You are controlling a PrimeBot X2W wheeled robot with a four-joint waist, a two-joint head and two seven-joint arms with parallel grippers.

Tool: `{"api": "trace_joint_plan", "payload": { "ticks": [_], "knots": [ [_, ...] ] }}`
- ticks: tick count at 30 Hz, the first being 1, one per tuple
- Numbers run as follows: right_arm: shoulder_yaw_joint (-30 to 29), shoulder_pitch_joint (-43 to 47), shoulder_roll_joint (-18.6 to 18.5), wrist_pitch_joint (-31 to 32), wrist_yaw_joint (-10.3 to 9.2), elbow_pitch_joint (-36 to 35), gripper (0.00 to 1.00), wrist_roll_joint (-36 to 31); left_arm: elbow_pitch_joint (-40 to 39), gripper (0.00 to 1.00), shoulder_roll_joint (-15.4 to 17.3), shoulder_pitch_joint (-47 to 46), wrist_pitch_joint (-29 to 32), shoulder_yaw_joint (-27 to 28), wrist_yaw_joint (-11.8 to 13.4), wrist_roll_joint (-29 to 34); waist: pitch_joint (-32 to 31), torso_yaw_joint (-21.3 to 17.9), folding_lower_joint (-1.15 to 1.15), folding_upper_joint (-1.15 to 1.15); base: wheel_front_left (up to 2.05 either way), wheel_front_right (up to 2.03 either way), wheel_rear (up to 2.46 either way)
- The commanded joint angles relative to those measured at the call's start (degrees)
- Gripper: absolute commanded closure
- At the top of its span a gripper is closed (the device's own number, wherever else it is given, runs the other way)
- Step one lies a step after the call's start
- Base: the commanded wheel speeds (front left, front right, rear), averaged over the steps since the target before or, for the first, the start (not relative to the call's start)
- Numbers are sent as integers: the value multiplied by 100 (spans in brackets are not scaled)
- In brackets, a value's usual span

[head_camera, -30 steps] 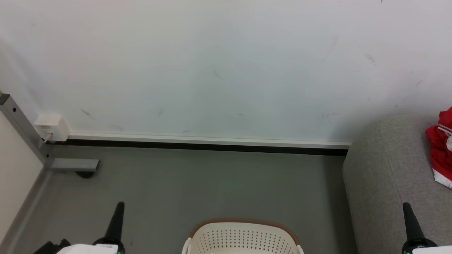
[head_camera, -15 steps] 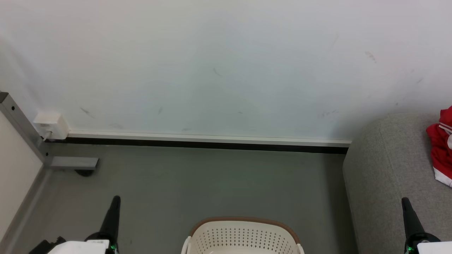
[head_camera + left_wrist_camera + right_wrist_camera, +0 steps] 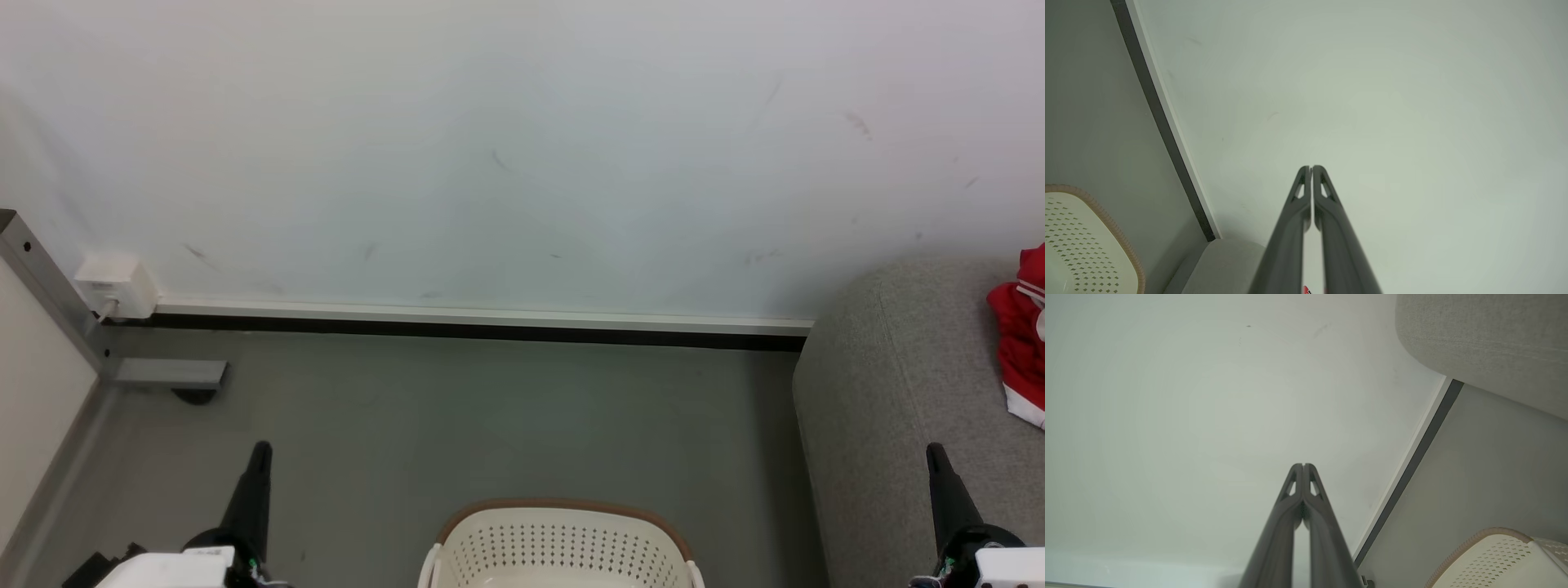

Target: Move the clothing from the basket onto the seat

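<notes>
I'm hovering the left gripper (image 3: 260,451) and right gripper (image 3: 936,451) pressed together and empty at the bottom corners, risking a blind jab at the basket (image 3: 563,508), since it's cropped at bottom center.

No legible text or markings

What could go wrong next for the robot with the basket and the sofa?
The basket is mostly cut off at the head view's bottom edge, so a reach inside could miss. The right fingers, shut, look close to the seat; a swing might bump it. The left fingers are shut too: neither can grab until opened.
</notes>
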Motion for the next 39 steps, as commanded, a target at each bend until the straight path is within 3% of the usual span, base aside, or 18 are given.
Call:
{"api": "trace_joint_plan", "payload": {
  "ticks": [1,11,39],
  "knots": [
    [-25,-126,-54,43,-11,7,100,155,-32,100,21,-64,31,55,-39,-159,6,0,0,0,0,0,0],
    [-30,-200,-53,143,-12,20,100,533,-56,100,20,-102,133,116,-68,-538,40,-3,0,0,0,0,0],
    [-28,-195,-53,139,-12,19,100,502,-55,100,20,-97,129,109,-62,-518,40,-3,0,0,0,0,0]
  ]
}}
